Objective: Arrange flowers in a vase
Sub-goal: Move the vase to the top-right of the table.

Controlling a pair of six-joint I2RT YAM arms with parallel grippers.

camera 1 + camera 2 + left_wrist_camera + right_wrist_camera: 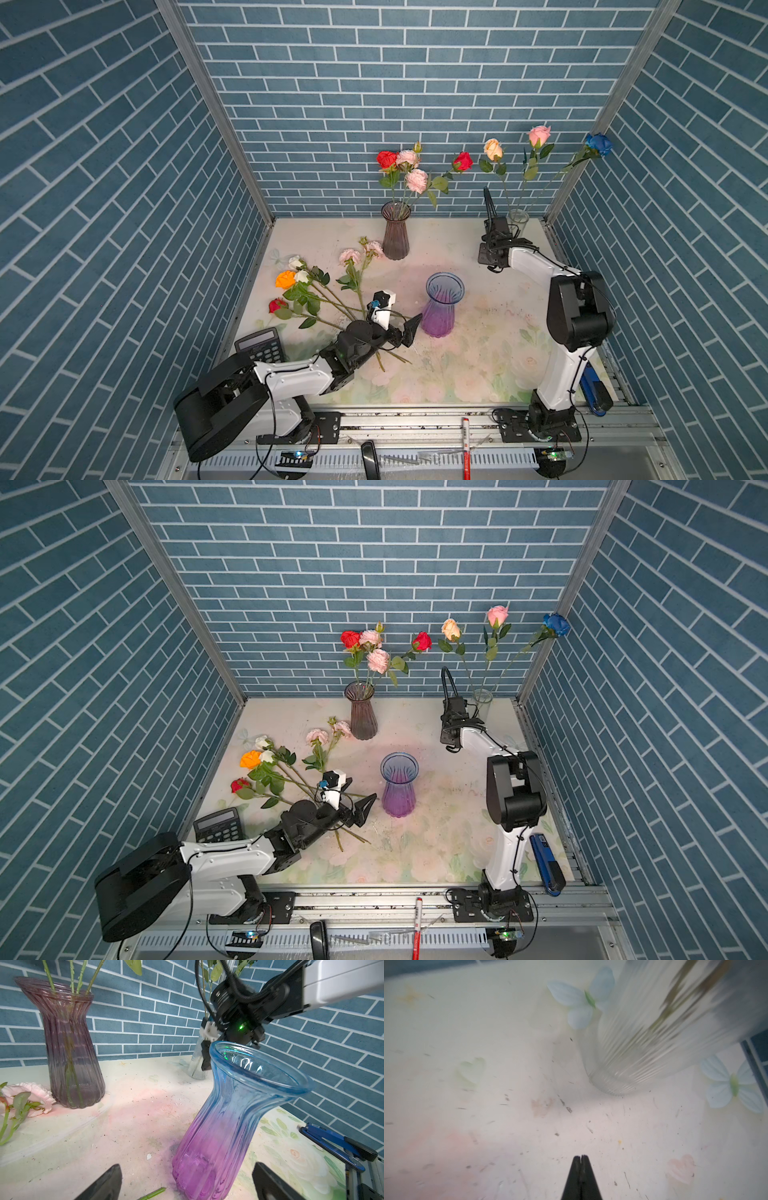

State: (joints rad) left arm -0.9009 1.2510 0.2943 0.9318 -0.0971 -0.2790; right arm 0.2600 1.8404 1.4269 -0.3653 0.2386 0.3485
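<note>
**Left gripper** [410,330]: the jaws are standing fully apart and are gripping nothing. In the left wrist view the two black fingers [108,1182] are framing the base of a ribbed glass vase shading from blue to purple [228,1126]. A cut green stem end [153,1193] is lying on the surface between them. In both top views the fingertips are sitting just beside the lower part of this vase; whether they are touching it cannot be told. The vase is standing upright and empty near the middle of the floral-printed table mat [478,365].

**Right gripper** [581,1160]: the jaws are pressing together with nothing between them. They are pointing down over bare mat near a clear ribbed glass vase [623,1053].

**Flowers:**
- The loose flowers [316,291] are white, orange and red roses and pink ruffled blooms. They are lying on the left side of the mat, with their stems running beneath the left arm's wrist.
- A smoky purple ribbed glass vase [395,232] is standing at the back, holding red and pink blooms [409,166].
- The clear vase, in the back right corner, is holding a peach rose [493,148], a pink rose [539,135] and a blue rose [599,144].

**Periphery:** a black calculator [262,347] is lying at the front left edge beside the left arm. A blue stapler [594,390] is lying at the front right beside the right arm's base.
</note>
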